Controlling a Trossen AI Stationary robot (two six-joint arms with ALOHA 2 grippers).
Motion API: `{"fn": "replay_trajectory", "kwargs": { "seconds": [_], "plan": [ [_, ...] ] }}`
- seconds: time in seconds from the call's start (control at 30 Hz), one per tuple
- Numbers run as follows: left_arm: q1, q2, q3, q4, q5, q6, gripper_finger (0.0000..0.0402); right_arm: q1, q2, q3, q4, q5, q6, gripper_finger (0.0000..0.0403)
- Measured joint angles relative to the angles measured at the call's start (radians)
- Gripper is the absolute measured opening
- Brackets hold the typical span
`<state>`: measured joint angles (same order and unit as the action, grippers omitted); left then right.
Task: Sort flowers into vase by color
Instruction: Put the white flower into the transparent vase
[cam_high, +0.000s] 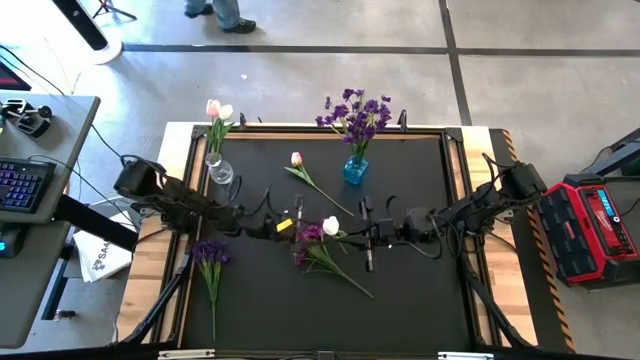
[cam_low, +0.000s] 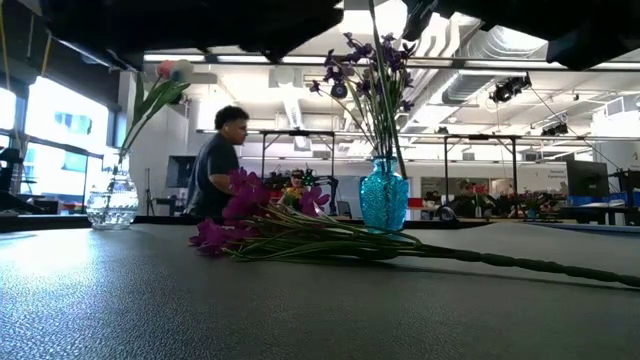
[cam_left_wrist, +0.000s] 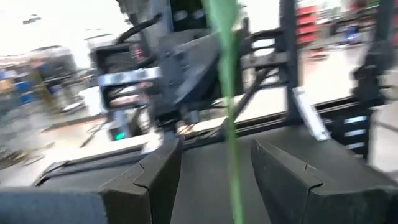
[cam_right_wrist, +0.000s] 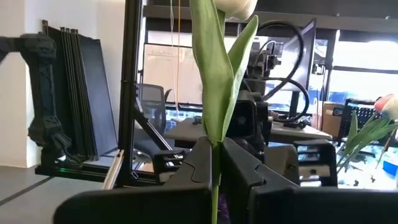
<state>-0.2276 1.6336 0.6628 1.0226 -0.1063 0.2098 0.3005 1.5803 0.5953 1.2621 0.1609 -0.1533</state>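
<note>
High view. Black mat (cam_high: 400, 290) on a wood-edged table. Both arms meet over the mat's middle. Right gripper (cam_high: 345, 234) reaches in from the right and pinches the stem of a white tulip (cam_high: 330, 225), bud up. Left gripper (cam_high: 292, 226) reaches in from the left, just beside the same flower. Clear vase (cam_high: 219, 170) at the far left holds pink and white tulips (cam_high: 217, 111). Blue vase (cam_high: 355, 170) at far centre holds purple flowers (cam_high: 357, 112). A pink tulip (cam_high: 297, 160) lies loose between the vases. A magenta bunch (cam_high: 309, 236) with long stems lies at centre under the grippers. A purple sprig (cam_high: 210, 253) lies near left.

Low view. Magenta bunch (cam_low: 245, 215) lies flat at centre, stems running right. Blue vase (cam_low: 384, 196) stands behind it with purple flowers (cam_low: 362, 62). Clear vase (cam_low: 111, 204) stands far left. A person (cam_low: 216, 165) shows in the room beyond.

Left wrist view. Fingers (cam_left_wrist: 155, 180) spread, a green stem (cam_left_wrist: 227, 106) upright between them, touching neither.

Right wrist view. Fingers (cam_right_wrist: 199, 163) pressed onto the white tulip's stem (cam_right_wrist: 214, 93), leaves rising above; bud (cam_right_wrist: 236, 7) at the upper edge.
</note>
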Motion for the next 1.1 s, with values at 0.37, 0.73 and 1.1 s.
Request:
{"fn": "replay_trajectory", "kwargs": {
  "seconds": [0.37,0.73,1.1],
  "plan": [
    [0.028,0.102,0.141,-0.009,0.155,-0.017,0.0152,0.0,0.0,0.0,-0.003,0.0,-0.035,0.0],
    [0.033,0.103,0.145,-0.036,0.193,-0.017,0.0018,0.001,0.0,0.0,-0.048,-0.007,0.036,0.0],
    [-0.06,-0.1,0.146,-0.534,-0.194,-0.023,0.0002,0.0,-0.029,0.0,-0.057,-0.016,0.095,0.0144]
  ]
}}
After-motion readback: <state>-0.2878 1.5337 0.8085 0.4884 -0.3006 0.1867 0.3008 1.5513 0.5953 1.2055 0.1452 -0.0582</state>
